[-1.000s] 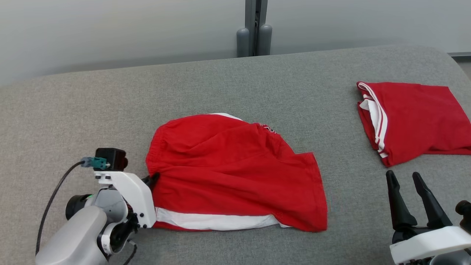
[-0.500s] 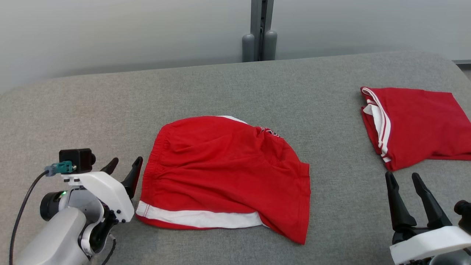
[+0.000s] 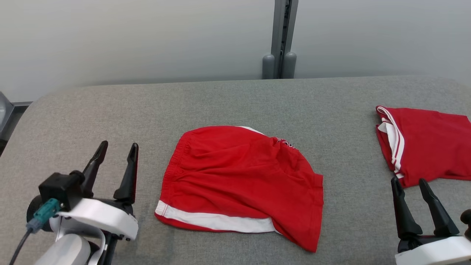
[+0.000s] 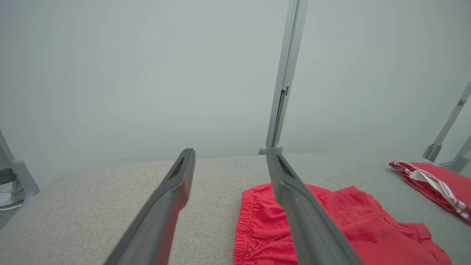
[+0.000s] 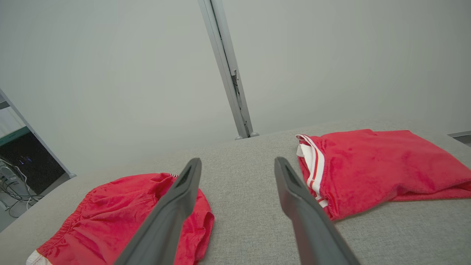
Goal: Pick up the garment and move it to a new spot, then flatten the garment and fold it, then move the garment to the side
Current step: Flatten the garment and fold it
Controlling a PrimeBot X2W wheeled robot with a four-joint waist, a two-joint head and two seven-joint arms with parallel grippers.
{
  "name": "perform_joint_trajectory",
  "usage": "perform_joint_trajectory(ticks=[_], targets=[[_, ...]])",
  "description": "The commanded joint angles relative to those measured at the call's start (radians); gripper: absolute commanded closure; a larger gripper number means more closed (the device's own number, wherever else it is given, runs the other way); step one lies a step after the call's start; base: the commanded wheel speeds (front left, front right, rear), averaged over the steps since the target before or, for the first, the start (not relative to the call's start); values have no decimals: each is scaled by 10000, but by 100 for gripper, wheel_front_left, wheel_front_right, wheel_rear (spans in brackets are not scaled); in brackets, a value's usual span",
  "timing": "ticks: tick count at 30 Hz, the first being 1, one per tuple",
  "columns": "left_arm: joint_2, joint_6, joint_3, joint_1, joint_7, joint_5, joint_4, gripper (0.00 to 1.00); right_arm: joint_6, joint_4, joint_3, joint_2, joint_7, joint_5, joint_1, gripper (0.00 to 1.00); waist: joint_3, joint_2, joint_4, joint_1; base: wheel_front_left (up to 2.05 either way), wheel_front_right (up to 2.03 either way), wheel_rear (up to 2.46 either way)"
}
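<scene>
The red shorts (image 3: 239, 184) lie crumpled on the grey padded table (image 3: 257, 99), off to the right of the left gripper (image 3: 119, 144) and apart from it, and further off to the left of the right gripper (image 3: 408, 180). The head view shows a white band along the hem nearest the robot and some small print at the far edge. The left wrist view shows the gathered elastic waistband of the shorts (image 4: 331, 228) just left of that gripper's right finger (image 4: 294, 198).

The left gripper (image 4: 231, 152) has its fingers spread wide with nothing between them, pointing away from the robot and raised off the table. The right gripper (image 5: 237, 160) is spread the same way, grasping nothing, with bare table between its fingers.

A second red garment (image 3: 430, 143), folded and showing white stripes on its left edge, lies just beyond the right gripper and to its right. In the right wrist view the shorts (image 5: 110, 213) sit left of the fingers and the folded garment (image 5: 375, 165) right of them. A grey post (image 3: 281, 36) stands behind the table.
</scene>
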Motion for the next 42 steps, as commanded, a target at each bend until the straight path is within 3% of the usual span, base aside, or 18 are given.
perform_joint_trajectory(ticks=[1,5,9,13,19,31,32,33,34,42], targets=[[8,175,75,308,-86,122,-280,0,8,-39,0,-97,-79,-83,160,0,-40,0,50,0,0,0,0],[-133,515,300,920,-215,485,-1192,0,8,-75,82,-139,-96,-125,277,0,-39,0,117,0,0,0,0],[-354,582,375,1354,-251,772,-1504,0,8,-103,276,-237,44,-14,400,0,-54,0,227,0,0,0,0],[-526,444,408,1536,-260,951,-1526,0,8,-43,833,-458,542,222,521,0,-122,0,375,0,0,0,0],[-857,155,234,1397,-245,1110,-1291,0,10,668,2027,-690,2691,1242,800,0,-30,0,1027,0,0,0,0],[-1148,-149,35,1102,-246,1204,-851,0,8,1608,2331,-548,3297,1443,170,0,202,0,2076,0,0,0,0],[-1151,-157,32,1081,-244,1208,-821,0,8,1642,2334,-555,3274,1453,136,27,203,0,2146,0,0,0,0],[-1158,-165,38,1060,-243,1203,-804,0,8,1632,2350,-570,3221,1456,82,79,209,0,2203,0,0,0,0],[-1164,-173,49,1053,-243,1196,-782,0,8,1593,2319,-575,3128,1488,41,100,207,0,2251,0,0,0,0],[-1170,-138,86,1148,-245,1159,-761,0,8,1100,2028,-709,2984,1854,-284,100,320,0,2317,0,0,0,0]])
